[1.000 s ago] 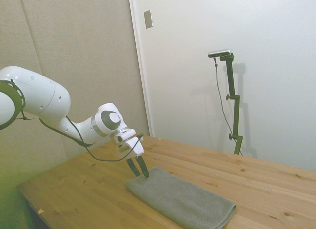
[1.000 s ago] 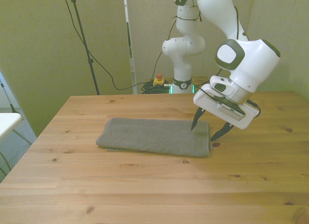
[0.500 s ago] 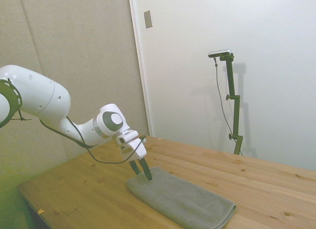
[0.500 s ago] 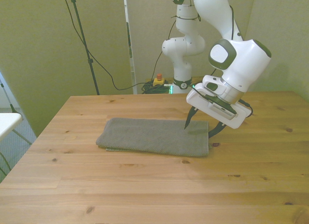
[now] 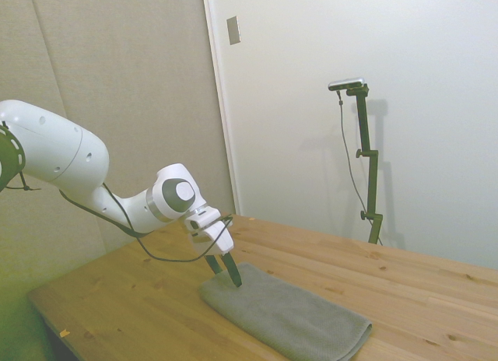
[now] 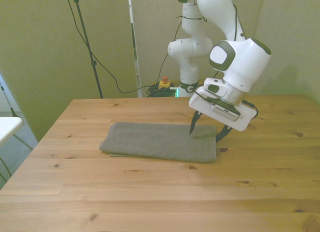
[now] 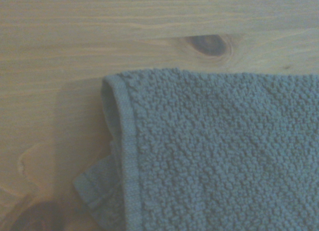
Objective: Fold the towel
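The grey towel (image 6: 157, 141) lies flat on the wooden table (image 6: 150, 192), folded into a long strip running across the front view. My gripper (image 6: 205, 137) is open, tilted, and low over the towel's end at the front view's right. One fingertip (image 6: 191, 132) is over the cloth and the other sits just past the end edge. In the side view the gripper (image 5: 224, 271) is at the upper-left end of the towel (image 5: 288, 314). The wrist view shows a towel (image 7: 214, 151) corner with a lower layer peeking out under its hemmed edge.
A small dark knot (image 6: 223, 150) marks the wood just beyond the towel's end. A red button box (image 6: 164, 83) and cables lie behind the table. A white surface (image 6: 7, 126) stands off the front view's left edge.
The gripper has shifted toward the front view's left, so its fingers now straddle the towel's end. The towel has not moved.
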Controlling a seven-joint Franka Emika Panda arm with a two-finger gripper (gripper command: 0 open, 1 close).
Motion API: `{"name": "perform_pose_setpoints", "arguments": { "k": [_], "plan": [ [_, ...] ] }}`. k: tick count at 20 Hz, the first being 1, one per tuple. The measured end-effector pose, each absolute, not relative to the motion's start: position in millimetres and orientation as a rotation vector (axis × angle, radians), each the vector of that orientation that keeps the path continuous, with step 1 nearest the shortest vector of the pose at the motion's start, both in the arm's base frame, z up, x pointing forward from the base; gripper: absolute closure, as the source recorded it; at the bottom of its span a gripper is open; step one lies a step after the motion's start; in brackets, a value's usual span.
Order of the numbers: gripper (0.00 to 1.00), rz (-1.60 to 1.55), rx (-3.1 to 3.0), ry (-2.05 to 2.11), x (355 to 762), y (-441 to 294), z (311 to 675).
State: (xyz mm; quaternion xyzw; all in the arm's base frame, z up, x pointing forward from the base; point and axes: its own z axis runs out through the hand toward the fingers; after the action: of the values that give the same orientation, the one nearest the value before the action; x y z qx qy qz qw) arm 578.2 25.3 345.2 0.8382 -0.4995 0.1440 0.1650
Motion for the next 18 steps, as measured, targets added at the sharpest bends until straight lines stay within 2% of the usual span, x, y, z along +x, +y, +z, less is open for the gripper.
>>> {"name": "perform_pose_setpoints", "arguments": {
  "k": [18],
  "plan": [
    [1.00, 0.386, 2.380, -1.419, 577, 7, 336]
  ]
}}
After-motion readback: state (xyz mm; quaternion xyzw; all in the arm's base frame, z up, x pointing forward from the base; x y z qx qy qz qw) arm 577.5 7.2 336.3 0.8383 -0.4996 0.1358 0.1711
